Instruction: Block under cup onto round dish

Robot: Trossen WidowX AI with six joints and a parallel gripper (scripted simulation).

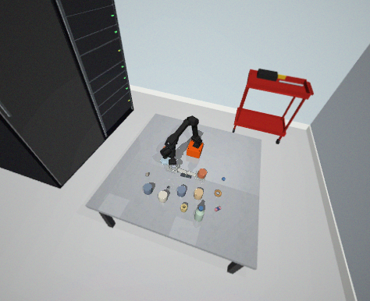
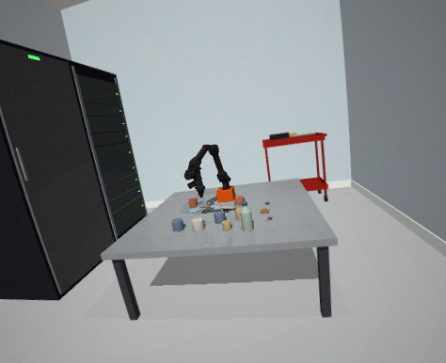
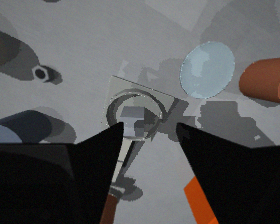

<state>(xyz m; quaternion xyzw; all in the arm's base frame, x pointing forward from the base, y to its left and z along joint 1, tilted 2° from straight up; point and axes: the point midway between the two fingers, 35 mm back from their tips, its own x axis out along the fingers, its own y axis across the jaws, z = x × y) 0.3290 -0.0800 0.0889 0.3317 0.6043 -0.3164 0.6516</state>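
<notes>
A small grey block (image 3: 133, 113) sits uncovered inside the ring at one end of the balance (image 1: 187, 171) (image 3: 122, 159). My gripper (image 1: 172, 163) (image 2: 201, 195) (image 3: 150, 126) is open and empty above that end, with the block nearer the left finger in the wrist view. One orange-brown cup (image 2: 193, 202) (image 3: 266, 80) stands on the table beside the round pale-blue dish (image 1: 165, 161) (image 2: 195, 211) (image 3: 207, 70), apart from it; the arm mostly hides this cup in the top view. The dish is empty. The other orange-brown cup (image 1: 202, 173) (image 2: 240, 200) (image 3: 108, 210) stands on the balance's far end.
Two blue cups (image 1: 147, 189) (image 1: 181, 190), a cream cup (image 1: 162, 196), a tan cup (image 1: 198, 193), a small yellow object (image 1: 183, 207) and a green bottle (image 1: 199, 215) stand on the front side of the balance. The orange arm base (image 1: 194, 150) is behind it.
</notes>
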